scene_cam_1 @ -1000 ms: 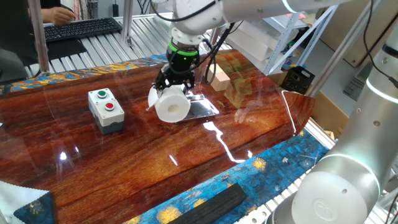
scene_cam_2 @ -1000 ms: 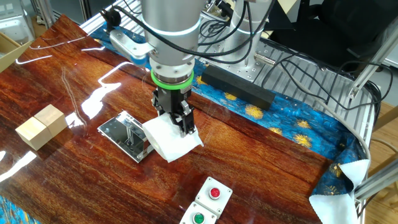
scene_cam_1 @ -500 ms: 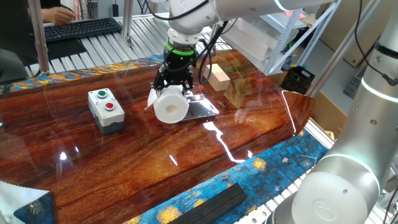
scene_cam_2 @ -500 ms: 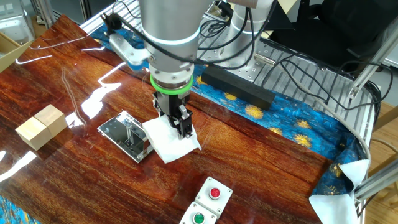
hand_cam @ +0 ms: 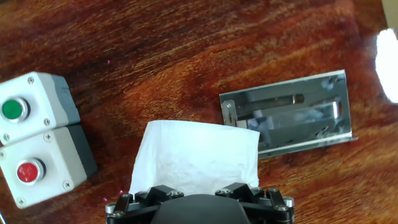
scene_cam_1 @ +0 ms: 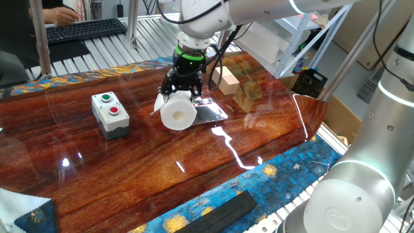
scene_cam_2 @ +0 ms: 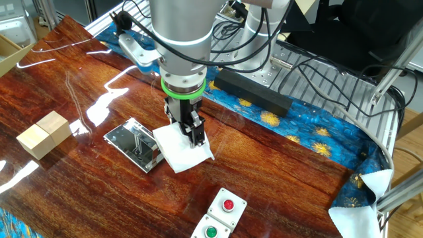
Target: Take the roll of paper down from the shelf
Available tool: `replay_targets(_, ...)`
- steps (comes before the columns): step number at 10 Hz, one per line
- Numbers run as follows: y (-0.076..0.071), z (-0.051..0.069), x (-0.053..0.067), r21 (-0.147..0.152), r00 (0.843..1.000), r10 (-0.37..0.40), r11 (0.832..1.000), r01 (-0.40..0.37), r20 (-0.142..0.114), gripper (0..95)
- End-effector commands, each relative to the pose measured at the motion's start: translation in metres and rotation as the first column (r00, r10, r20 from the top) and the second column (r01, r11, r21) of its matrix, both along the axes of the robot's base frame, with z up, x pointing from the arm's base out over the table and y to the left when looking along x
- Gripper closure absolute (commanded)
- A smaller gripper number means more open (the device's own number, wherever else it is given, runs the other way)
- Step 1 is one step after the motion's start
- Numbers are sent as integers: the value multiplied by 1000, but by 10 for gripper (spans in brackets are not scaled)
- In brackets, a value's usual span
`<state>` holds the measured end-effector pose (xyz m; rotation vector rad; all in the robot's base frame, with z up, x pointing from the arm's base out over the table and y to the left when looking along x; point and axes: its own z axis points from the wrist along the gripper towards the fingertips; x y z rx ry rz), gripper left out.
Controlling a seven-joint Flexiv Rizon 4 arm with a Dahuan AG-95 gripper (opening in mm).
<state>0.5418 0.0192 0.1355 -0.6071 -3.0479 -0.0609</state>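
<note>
The roll of paper [scene_cam_1: 178, 114] is white, and its hollow end faces the camera in one fixed view. My gripper [scene_cam_1: 182, 97] comes down from above and is shut on it, one finger on each side. The roll [scene_cam_2: 182, 148] hangs just beside the shelf [scene_cam_2: 132, 141], a small chrome plate with a short bar lying flat on the table. The roll is not on the bar. In the hand view the roll [hand_cam: 196, 155] fills the space in front of my gripper [hand_cam: 196, 186]. There the shelf [hand_cam: 287, 118] lies to its upper right, with its bar bare.
A grey button box [scene_cam_1: 110, 114] with a green and a red button stands left of the roll, close to it in the hand view [hand_cam: 37, 146]. Tan wooden blocks [scene_cam_1: 228, 81] sit behind the shelf. A black bar [scene_cam_1: 220, 210] lies on the blue cloth at the table's edge.
The gripper and the roll have shifted only slightly beside the shelf. The roll stays in the grip.
</note>
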Motion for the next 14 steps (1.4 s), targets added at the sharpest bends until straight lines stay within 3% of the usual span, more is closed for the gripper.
replay_targets(1, 0, -1, -1, 4, 999, -39, 999, 39, 4, 190)
replay_targets(2, 0, -1, -2, 5, 999, -52, 999, 52, 3, 0)
replay_targets(7, 0, -2, -2, 17, 999, -41, 999, 41, 2, 0)
replay_targets(10, -1, -1, 0, 8, 1000, -23, 1000, 23, 3, 0)
replay_targets(14, -1, 18, -4, 22, 999, -36, 999, 36, -8, 0)
